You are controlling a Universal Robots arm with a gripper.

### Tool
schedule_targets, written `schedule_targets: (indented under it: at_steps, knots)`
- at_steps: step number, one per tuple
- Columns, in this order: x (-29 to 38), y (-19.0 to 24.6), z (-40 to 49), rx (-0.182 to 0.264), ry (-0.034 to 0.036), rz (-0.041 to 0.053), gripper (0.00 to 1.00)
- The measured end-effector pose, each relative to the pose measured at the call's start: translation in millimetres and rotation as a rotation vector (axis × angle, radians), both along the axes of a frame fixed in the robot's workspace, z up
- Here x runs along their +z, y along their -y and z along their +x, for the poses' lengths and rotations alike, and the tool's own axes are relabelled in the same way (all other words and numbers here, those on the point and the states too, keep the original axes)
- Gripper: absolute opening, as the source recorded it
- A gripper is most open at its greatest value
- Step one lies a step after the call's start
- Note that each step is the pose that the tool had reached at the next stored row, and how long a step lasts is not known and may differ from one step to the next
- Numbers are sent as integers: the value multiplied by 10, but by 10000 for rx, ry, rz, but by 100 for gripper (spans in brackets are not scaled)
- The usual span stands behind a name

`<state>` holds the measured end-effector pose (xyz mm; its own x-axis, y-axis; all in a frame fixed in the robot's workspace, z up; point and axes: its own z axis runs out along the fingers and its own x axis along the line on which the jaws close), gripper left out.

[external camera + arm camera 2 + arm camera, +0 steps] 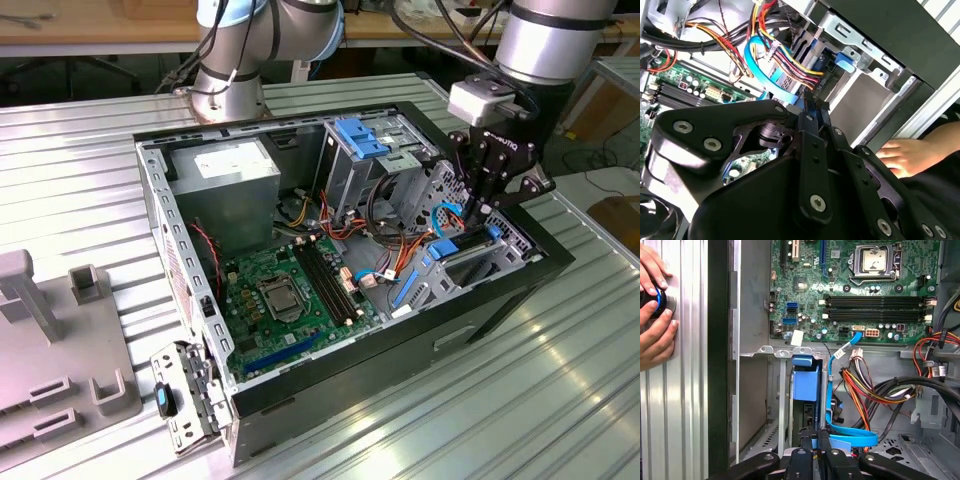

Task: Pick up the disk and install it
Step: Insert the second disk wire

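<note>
Inside the open computer case [300, 380], my end effector [487, 213] hangs with fingers closed on something thin over the drive bay, just above the disk [806, 385], which sits upright in its slot beside the motherboard [855, 285].

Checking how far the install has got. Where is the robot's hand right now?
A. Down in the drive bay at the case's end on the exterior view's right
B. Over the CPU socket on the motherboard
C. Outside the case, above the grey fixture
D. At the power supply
A: in the exterior view the hand reaches down into the drive bay at that end of the case.
</note>
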<state>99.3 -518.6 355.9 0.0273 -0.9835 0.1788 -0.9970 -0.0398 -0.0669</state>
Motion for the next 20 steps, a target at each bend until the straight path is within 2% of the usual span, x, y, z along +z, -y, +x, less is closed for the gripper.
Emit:
schedule_targets:
  at_steps: [3, 7, 9, 11, 12, 13, 15, 20]
  knots:
    - [-11, 1, 0, -380, -1, 4, 16]
    - [-35, 7, 0, -465, 5, 28, 16]
    - [-44, 11, 0, -465, 14, 131, 16]
    - [-49, 24, 0, -465, 17, 364, 16]
    - [-50, 33, 0, -465, 18, 449, 16]
    - [-52, 52, 0, -464, 21, 576, 16]
    - [-53, 84, 0, -465, 23, 644, 16]
    - [-54, 142, 0, -465, 22, 667, 16]
